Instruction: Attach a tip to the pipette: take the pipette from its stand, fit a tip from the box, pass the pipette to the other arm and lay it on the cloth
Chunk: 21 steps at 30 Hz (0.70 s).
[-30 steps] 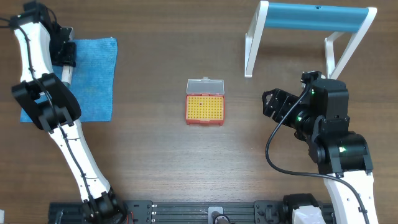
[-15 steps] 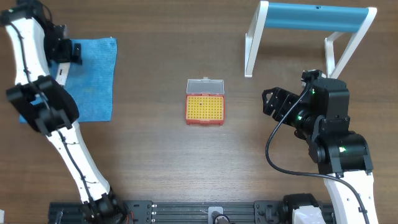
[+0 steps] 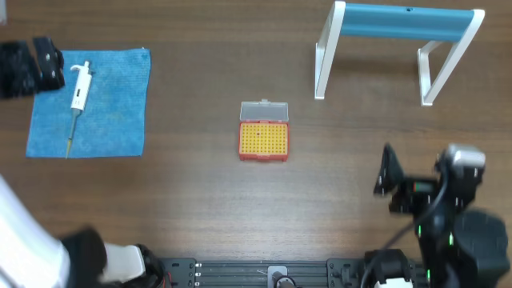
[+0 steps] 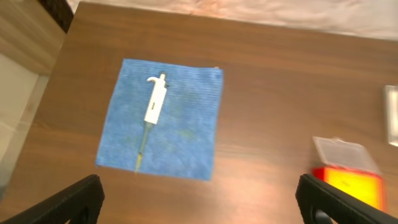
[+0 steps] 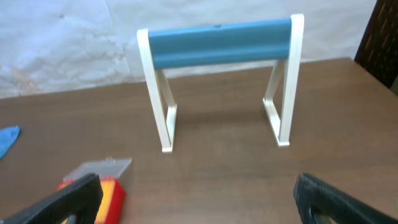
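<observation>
pipette (image 3: 78, 88) lying on blue cloth (image 3: 120, 120); left gripper (image 4: 199, 185) hanging clear, fingers spread; right gripper (image 5: 196, 183) facing stand (image 5: 217, 40), fingers spread

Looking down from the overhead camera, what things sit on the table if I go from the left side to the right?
blue cloth with the pipette lying on it → tip box → white stand with a blue bar

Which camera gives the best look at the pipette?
Left wrist view: the pipette lies whole, mid-picture, on the blue cloth. Top view has it near the left edge; right wrist view catches a cloth corner.
</observation>
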Each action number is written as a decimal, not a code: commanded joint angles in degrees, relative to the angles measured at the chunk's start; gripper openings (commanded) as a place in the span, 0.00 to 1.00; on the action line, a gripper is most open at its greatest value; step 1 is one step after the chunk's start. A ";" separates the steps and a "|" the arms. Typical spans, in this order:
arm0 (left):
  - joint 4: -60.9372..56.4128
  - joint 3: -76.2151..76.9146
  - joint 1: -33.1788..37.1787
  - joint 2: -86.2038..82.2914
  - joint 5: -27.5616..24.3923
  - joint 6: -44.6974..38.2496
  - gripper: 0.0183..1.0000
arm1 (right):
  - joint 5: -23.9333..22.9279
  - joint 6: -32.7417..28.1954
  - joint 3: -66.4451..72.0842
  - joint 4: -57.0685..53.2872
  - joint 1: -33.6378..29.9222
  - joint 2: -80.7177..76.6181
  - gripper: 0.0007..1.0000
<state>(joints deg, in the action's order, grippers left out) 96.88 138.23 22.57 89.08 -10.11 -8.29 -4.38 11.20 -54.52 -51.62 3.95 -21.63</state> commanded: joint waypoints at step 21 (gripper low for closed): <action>-2.80 -60.24 -0.15 -69.33 -5.18 2.08 1.00 | 0.55 18.58 5.92 -15.65 0.26 14.62 0.99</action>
<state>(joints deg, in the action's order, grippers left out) 94.43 78.35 22.39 20.27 -14.68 -7.16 -3.75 28.49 -48.86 -67.35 3.95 -7.31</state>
